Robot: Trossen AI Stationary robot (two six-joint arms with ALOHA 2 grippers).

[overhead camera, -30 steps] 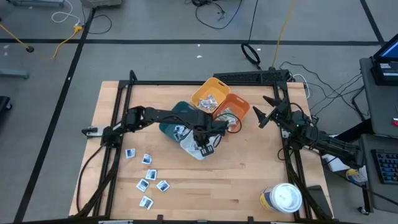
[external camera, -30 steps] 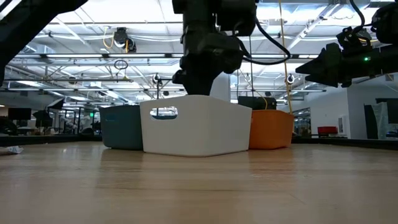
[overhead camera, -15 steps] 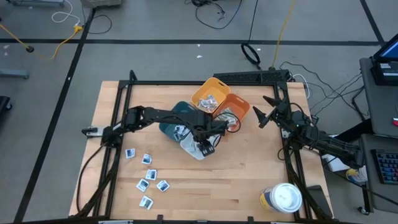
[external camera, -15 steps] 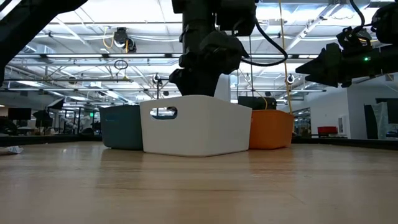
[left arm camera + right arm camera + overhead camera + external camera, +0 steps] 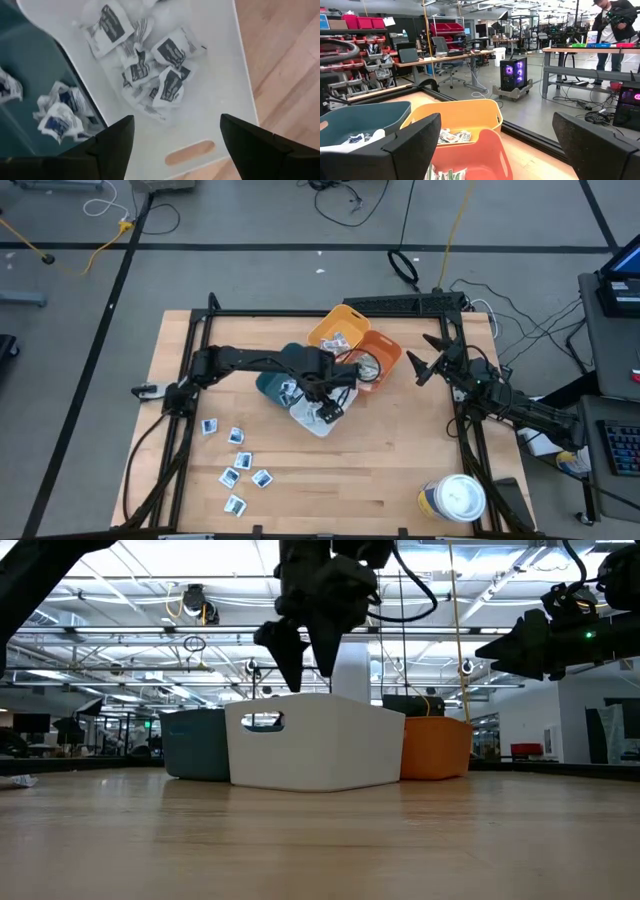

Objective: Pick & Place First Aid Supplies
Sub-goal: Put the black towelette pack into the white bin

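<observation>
The left claw point(image 5: 305, 668) is hanging just above the white bin point(image 5: 318, 740) with its fingers spread wide and nothing in them. A pile of white packets point(image 5: 150, 65) with dark marks is lying inside that white bin. More packets point(image 5: 59, 112) are sitting in the teal bin point(image 5: 25, 90) right beside it. The yellow bin point(image 5: 457, 116) is holding a few packets too, and the orange bin point(image 5: 472, 155) is touching it. Some small square packets point(image 5: 236, 463) are lying loose on the wooden table point(image 5: 380, 470), well away from the bins. The right claw point(image 5: 420, 360) is waiting off to the side, wide and holding nothing.
</observation>
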